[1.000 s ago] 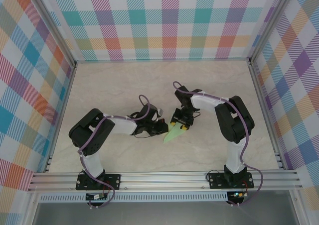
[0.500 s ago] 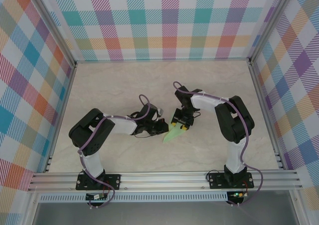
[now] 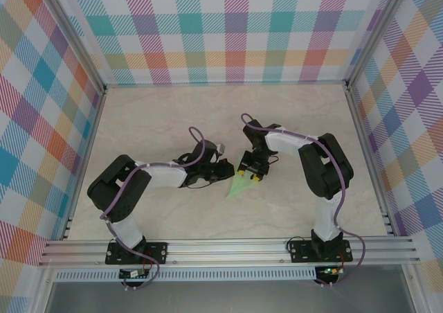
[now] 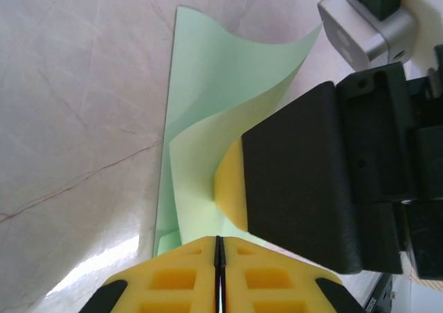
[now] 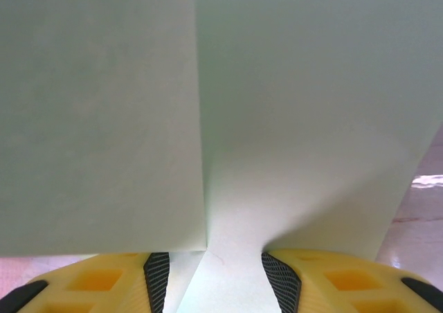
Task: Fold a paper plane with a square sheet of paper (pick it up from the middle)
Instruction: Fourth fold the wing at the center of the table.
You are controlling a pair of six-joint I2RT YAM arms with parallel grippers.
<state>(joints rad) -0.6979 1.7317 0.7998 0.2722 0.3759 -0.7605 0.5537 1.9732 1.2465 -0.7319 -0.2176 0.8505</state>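
Note:
The pale green sheet of paper (image 3: 239, 187) lies on the table between the two grippers, folded into a narrow shape whose point faces the near edge. In the left wrist view the paper (image 4: 208, 105) curls upward, with a crease running along it. My left gripper (image 3: 229, 175) (image 4: 219, 249) is shut, its yellow pads meeting just short of the paper's edge with nothing between them. My right gripper (image 3: 250, 176) (image 5: 208, 280) stands open over the paper (image 5: 291, 119), fingertips (image 4: 232, 188) down on it and a folded layer lying flat between them.
The marble-patterned table (image 3: 159, 126) is walled by checked panels at the back and both sides. An aluminium rail (image 3: 228, 247) runs along the near edge with both arm bases on it. Both arms crowd the table's middle.
My left arm's elbow has swung out to the left and its gripper has shifted slightly away from the near edge. The right arm and the paper have stayed put.

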